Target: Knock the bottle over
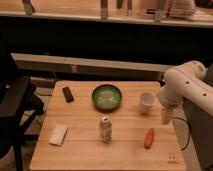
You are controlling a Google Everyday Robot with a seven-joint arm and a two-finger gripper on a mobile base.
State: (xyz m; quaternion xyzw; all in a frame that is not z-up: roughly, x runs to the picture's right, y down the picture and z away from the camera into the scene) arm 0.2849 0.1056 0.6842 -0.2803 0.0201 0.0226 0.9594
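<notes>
The bottle stands upright near the middle front of the wooden table; it is short, with a whitish mottled label and a pale cap. My gripper hangs at the table's right edge from the white arm, well to the right of the bottle. It is next to the white cup and up and to the right of the orange carrot-shaped thing.
A green bowl sits behind the bottle. A dark small object lies at the back left and a white flat packet at the front left. A dark chair stands left of the table.
</notes>
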